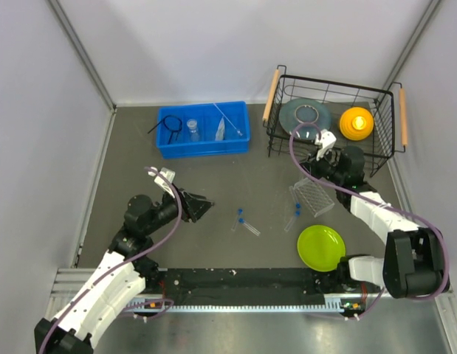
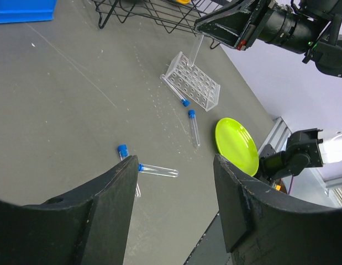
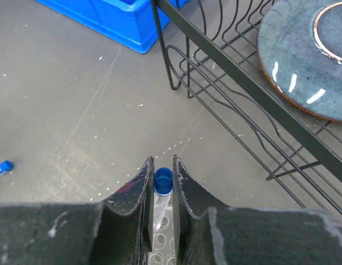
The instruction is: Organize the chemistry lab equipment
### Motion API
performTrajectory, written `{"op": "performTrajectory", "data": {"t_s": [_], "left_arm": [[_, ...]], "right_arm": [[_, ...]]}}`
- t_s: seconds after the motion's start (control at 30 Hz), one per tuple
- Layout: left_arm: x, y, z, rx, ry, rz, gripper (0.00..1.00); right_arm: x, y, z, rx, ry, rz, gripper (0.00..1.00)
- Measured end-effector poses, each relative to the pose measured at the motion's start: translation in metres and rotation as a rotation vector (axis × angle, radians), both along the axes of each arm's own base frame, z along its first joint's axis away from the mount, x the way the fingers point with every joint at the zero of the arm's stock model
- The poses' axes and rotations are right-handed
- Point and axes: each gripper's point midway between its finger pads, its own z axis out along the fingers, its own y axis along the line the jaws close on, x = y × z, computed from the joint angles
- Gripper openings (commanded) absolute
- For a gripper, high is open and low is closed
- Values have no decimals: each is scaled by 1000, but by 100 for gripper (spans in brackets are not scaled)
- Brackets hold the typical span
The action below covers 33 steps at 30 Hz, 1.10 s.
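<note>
The right gripper (image 3: 162, 165) pinches a tube (image 3: 161, 204) over the rack (image 2: 195, 83), which seems empty. If the tube goes down tilted, it may miss a hole and tip the rack. The left gripper (image 2: 175, 163) hangs half open to the left of two loose tubes (image 1: 246, 221). The far-left bin (image 1: 202, 151) holds a ring (image 1: 173, 122), jar (image 1: 193, 131) and packet (image 1: 222, 129). The far-right basket (image 1: 331, 82) holds a dish (image 1: 306, 114) and bowl (image 1: 356, 123).

No readable text, label or number in any view. Blue plastic bin (image 1: 206, 148), clear perforated tube rack (image 1: 314, 195): no markings discernible.
</note>
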Motion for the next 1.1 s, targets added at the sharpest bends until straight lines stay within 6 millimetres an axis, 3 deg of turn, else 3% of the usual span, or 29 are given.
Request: {"op": "performTrajectory", "data": {"t_s": [0.23, 0.43, 1.1], "left_arm": [[3, 5, -7, -9, -8, 41, 62], [4, 7, -14, -12, 9, 57, 62], [3, 7, -14, -25, 3, 63, 63]], "right_arm": [[6, -5, -3, -9, -11, -31, 13], [8, -6, -19, -16, 27, -39, 13], [8, -4, -39, -19, 83, -28, 15]]}}
